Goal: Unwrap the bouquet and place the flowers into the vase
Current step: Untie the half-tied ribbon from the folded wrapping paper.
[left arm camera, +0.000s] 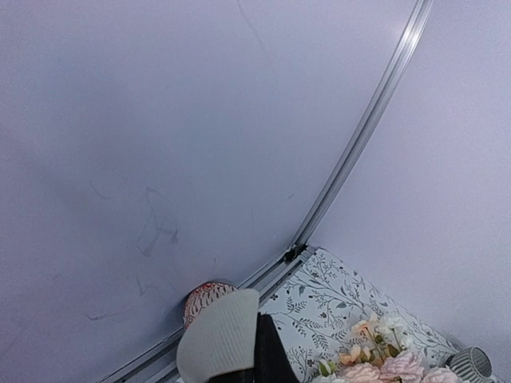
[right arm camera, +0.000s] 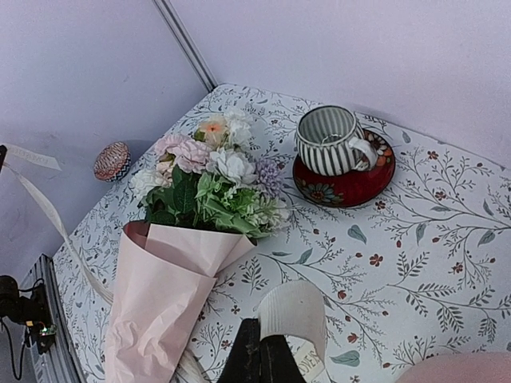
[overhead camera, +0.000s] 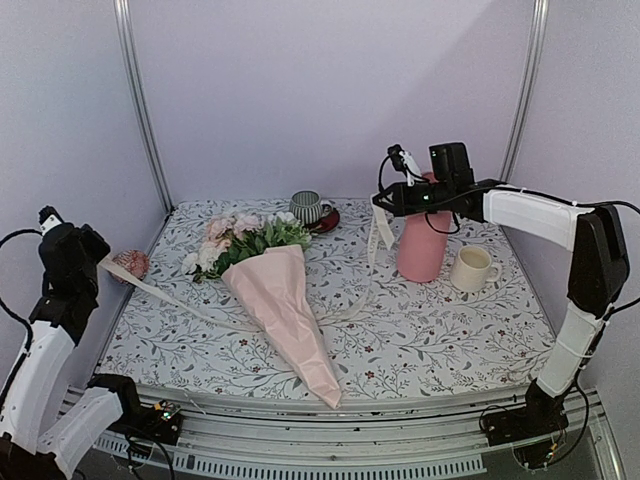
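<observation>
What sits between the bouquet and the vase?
A cream ribbon, hanging from the shut right gripper to the table between bouquet and vase; seen in the top view.

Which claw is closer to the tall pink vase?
The right claw. It hangs right by the top of the vase, pinching the ribbon. The left claw is far off at the left edge of the table, pinching ribbon too.

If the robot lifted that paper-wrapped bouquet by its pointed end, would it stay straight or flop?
Likely flop: the bouquet is wrapped in pink paper that looks thin and creased, so it would probably buckle. The flowers bunch at the wide end, so it seems top-heavy. Pushed sideways, the cone might roll in an arc.
</observation>
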Controlling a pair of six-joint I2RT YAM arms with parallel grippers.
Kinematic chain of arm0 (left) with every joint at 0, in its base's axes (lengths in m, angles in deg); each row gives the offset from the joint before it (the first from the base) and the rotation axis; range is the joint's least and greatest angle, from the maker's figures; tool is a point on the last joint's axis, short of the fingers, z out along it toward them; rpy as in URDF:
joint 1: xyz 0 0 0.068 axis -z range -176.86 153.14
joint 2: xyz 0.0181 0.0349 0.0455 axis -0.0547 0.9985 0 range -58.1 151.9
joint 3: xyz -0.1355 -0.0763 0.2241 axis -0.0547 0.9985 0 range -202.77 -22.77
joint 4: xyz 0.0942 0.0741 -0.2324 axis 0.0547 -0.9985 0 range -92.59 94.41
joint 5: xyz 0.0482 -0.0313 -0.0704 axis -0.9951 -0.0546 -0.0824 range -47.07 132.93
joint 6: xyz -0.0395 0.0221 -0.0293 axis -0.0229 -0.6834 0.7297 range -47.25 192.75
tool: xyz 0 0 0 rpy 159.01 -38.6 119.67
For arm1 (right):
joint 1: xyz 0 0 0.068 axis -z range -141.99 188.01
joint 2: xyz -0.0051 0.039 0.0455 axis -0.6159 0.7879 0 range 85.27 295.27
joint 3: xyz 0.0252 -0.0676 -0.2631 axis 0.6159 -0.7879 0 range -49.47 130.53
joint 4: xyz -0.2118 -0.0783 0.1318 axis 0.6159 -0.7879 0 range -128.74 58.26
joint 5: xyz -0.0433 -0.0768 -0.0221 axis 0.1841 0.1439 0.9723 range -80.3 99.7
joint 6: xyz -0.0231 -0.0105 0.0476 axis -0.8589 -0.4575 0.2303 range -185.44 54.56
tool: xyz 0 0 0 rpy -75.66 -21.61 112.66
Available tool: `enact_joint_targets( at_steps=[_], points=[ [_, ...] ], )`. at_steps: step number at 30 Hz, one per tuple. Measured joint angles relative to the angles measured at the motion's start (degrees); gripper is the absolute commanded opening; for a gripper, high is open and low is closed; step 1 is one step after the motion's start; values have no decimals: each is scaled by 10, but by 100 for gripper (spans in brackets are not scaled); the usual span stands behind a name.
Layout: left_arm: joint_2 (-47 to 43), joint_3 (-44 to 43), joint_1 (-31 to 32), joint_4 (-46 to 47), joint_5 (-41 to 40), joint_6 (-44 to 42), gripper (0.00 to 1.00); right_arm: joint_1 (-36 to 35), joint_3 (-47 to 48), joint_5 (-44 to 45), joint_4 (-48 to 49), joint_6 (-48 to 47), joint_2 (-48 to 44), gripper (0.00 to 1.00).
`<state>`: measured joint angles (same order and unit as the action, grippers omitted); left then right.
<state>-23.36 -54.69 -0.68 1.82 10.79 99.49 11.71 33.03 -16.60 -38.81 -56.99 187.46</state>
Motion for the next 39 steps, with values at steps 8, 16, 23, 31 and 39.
enact_joint_targets(
  at_steps=[8,16,23,31,39],
  points=[
    [-6,0,-1,-1,2,11,0,-1,58,5,-24,-12,0,2],
    [-7,12,-1,0,26,23,0,0,81,10,-31,-20,-1,2],
    [-7,27,-1,1,49,31,0,0,81,11,-38,-20,-2,2],
    [-12,41,-1,1,62,38,0,0,105,16,-57,-20,-19,2],
    [-14,47,-1,2,70,44,0,0,149,20,-58,-21,-34,2]
  ],
)
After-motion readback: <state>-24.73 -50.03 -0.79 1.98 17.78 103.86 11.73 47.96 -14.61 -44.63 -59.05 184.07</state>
